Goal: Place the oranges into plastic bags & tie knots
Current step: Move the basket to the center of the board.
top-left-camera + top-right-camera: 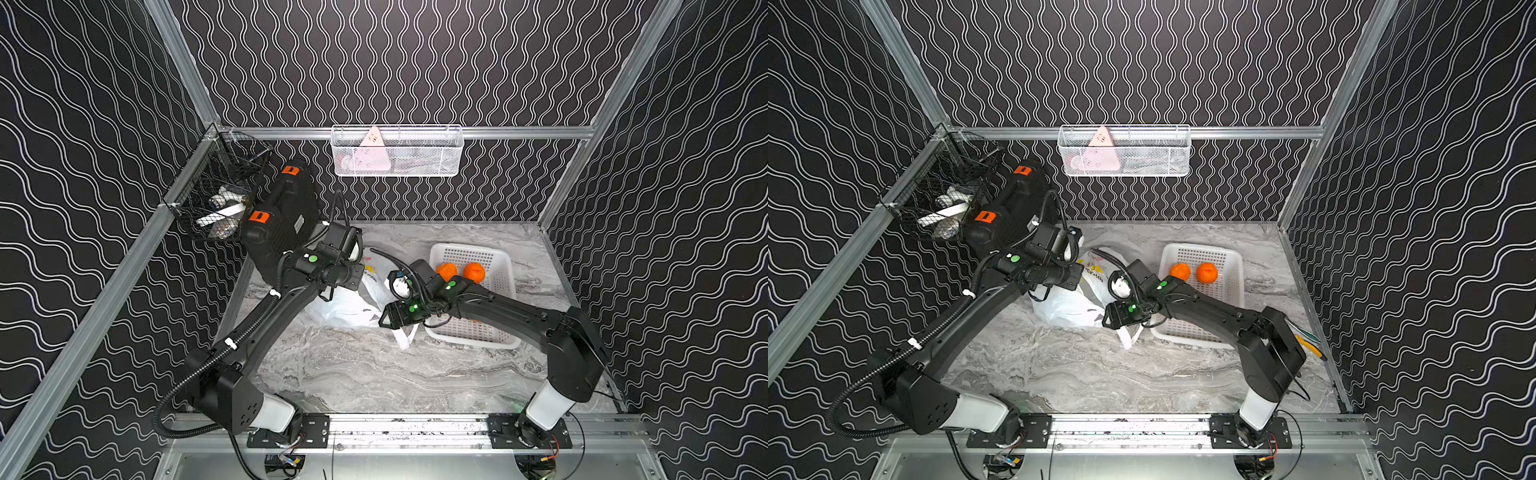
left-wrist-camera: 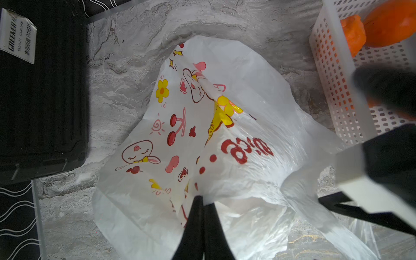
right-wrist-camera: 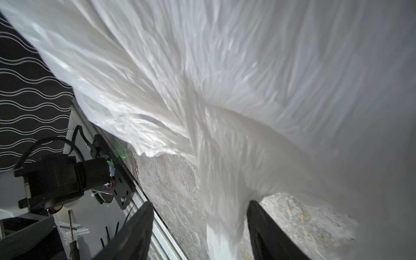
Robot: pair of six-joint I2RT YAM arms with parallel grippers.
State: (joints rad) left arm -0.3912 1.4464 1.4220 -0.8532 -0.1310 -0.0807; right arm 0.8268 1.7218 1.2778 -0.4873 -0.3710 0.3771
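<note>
Black walls (image 1: 395,62) with white wavy lines enclose a grey marbled counter (image 1: 374,374), framed by aluminium rails (image 1: 519,132). A white mesh basket (image 1: 436,166) hangs on the back rail, and a black wire basket (image 1: 187,220) on the left rail.

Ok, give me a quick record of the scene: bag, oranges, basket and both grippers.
bag: white, printed, crumpled on the table, no knot visible
oranges: at least three visible, all in the white basket
left gripper: shut on the bag
right gripper: open, bag strip between its jaws
bag contents: cannot tell
</note>
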